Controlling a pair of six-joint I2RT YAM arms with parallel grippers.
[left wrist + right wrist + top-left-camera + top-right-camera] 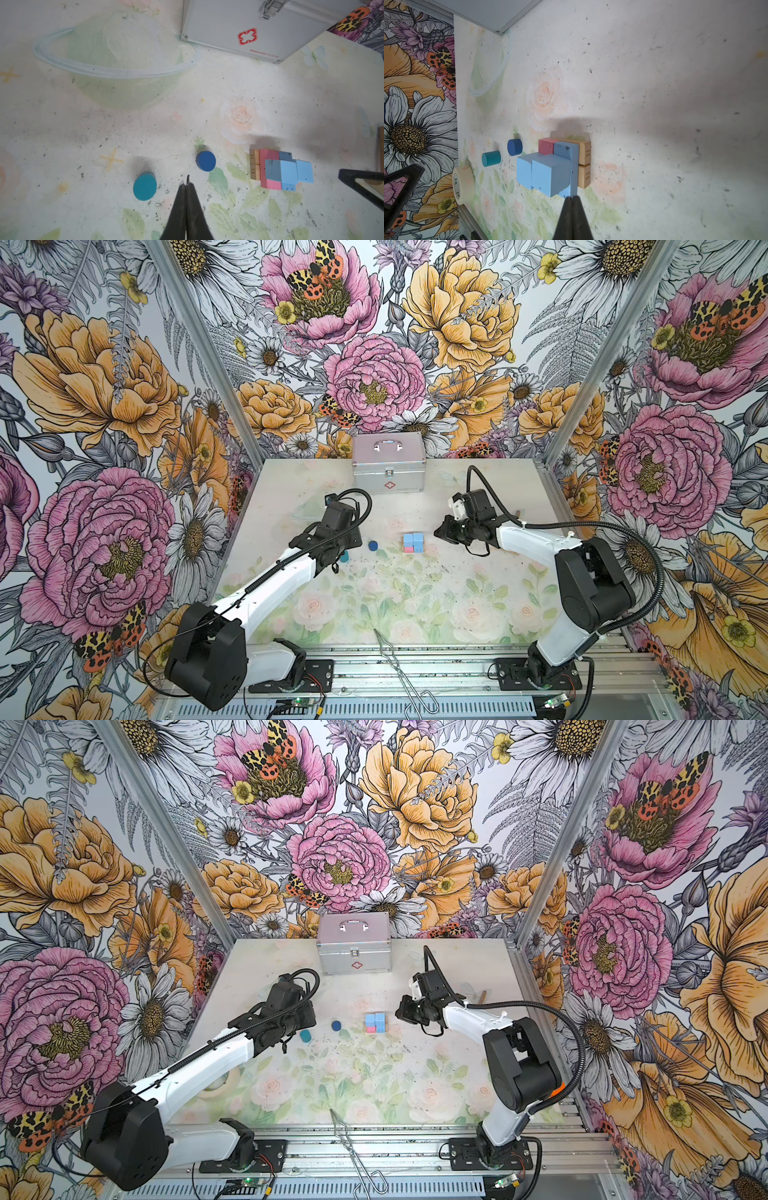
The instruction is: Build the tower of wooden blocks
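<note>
Both jaw pairs pinched shut, empty. The dark blue cylinder (pixel 205 161) stands upright just ahead of my left gripper (pixel 187 185), toward the tower (pixel 280 170); my right gripper (pixel 572 199) hangs beyond the tower.

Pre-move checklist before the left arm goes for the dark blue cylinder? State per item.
1. Left gripper open for a pick: not ok, jaws shut, empty.
2. Dark blue cylinder upright, apart from the teal cylinder: ok.
3. Tower top free: ok, nothing on the two light blue cubes.
4. Right gripper clear of the tower: ok; it is shut, with a gap between it and the tower.
5. Tan planks side by side at the base: ok.
</note>
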